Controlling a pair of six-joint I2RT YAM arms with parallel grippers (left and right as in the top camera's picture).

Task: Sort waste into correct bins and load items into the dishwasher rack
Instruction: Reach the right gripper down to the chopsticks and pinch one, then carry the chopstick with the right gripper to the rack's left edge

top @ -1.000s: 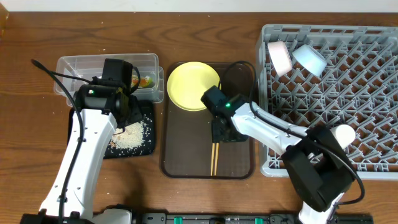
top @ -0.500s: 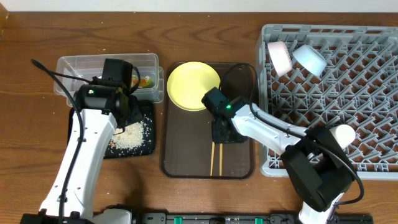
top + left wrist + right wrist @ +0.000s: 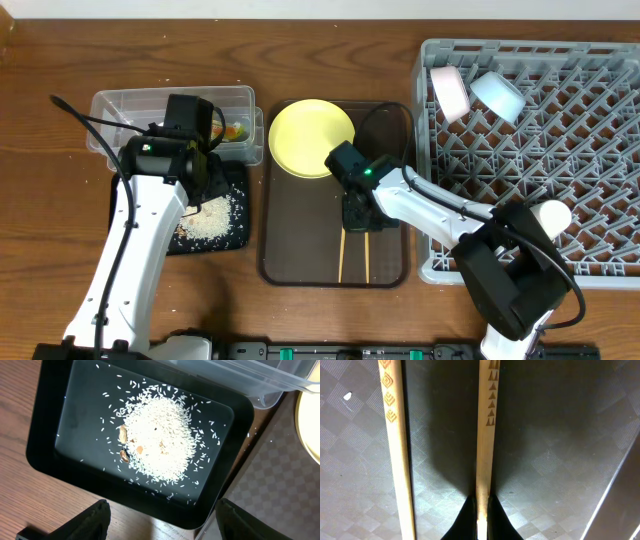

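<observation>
My right gripper is down on the brown serving tray, shut on one of the two wooden chopsticks; its black fingertips pinch the stick. The other chopstick lies free to the left. My left gripper hangs open over the black tray, which holds a heap of white rice. The clear tub holds a yellow-green wrapper. A yellow plate sits at the tray's far end. The grey rack holds a pinkish bowl, a blue bowl and a white cup.
The clear tub's corner overhangs the black tray's far right side. The right arm reaches from the rack's front left corner across the brown tray. Bare wooden table lies left of and in front of the black tray.
The right gripper has shut on one chopstick. The two sticks, close together before, now lie apart, the held one further right. The left arm has not moved.
</observation>
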